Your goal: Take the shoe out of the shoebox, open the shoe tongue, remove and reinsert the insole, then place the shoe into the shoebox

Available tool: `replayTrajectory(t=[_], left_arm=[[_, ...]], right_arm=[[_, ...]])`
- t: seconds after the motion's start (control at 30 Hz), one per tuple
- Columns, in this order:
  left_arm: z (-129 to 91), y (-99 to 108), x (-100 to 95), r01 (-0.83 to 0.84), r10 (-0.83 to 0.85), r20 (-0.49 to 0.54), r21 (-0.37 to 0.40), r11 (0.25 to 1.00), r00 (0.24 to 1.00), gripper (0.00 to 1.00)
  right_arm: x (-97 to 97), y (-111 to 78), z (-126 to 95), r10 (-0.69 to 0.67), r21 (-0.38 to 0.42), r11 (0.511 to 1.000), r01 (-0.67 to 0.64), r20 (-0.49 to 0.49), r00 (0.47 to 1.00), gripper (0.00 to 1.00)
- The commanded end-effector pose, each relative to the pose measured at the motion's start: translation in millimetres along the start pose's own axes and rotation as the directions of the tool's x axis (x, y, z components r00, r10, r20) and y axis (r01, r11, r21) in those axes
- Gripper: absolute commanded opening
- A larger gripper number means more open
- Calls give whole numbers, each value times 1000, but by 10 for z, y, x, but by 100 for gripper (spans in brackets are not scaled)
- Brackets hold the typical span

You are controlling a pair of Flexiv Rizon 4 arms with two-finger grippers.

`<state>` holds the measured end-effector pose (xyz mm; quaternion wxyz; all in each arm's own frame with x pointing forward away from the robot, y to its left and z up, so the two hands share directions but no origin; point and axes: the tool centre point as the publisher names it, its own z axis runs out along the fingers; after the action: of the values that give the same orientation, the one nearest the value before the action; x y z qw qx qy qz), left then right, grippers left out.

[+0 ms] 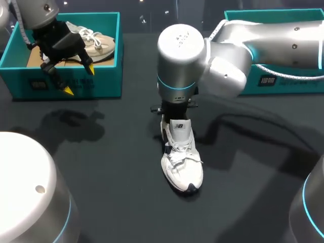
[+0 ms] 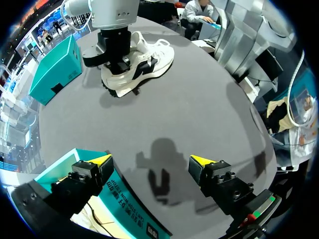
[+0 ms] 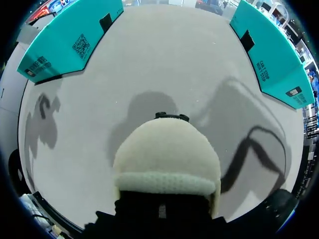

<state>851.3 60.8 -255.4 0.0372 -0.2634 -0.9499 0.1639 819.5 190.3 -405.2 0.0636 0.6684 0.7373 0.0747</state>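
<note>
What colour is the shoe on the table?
The shoe is white with black patches; left wrist view shows best.

QR code (image 3: 79, 46) + black print on teal shoebox (image 3: 62, 50) side; logo (image 1: 179, 125) on shoe (image 1: 182, 167) tongue; txt illegible.

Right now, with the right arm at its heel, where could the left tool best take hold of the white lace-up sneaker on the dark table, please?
Probably the toe end of the white lace-up sneaker, from above, with the open left tool closing across its width. The shoe stands sole-down with its toe pointing away from the right arm, which covers the heel, so the forefoot is the bare, narrow part.
</note>
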Motion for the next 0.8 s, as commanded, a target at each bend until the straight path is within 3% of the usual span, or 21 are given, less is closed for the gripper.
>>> replayTrajectory(t=[0.03,0.3,0.43,0.6,0.8], left_arm=[[-2,3,1,0,0,-1,-1,1000,1000,100],[-2,3,1,0,0,-1,-1,1000,1000,100],[-2,3,1,0,0,-1,-1,1000,1000,100],[-2,3,1,0,0,-1,-1,1000,1000,100],[-2,3,1,0,0,-1,-1,1000,1000,100]], right_arm=[[1,-141,601,17,63,998,-16,-12,1000,0],[31,-677,580,78,192,978,-76,-3,997,0],[21,-794,543,90,210,974,-87,-7,996,0],[-10,-675,238,61,120,991,-62,10,998,0],[-109,-352,-194,13,-26,1000,-11,59,998,0]])
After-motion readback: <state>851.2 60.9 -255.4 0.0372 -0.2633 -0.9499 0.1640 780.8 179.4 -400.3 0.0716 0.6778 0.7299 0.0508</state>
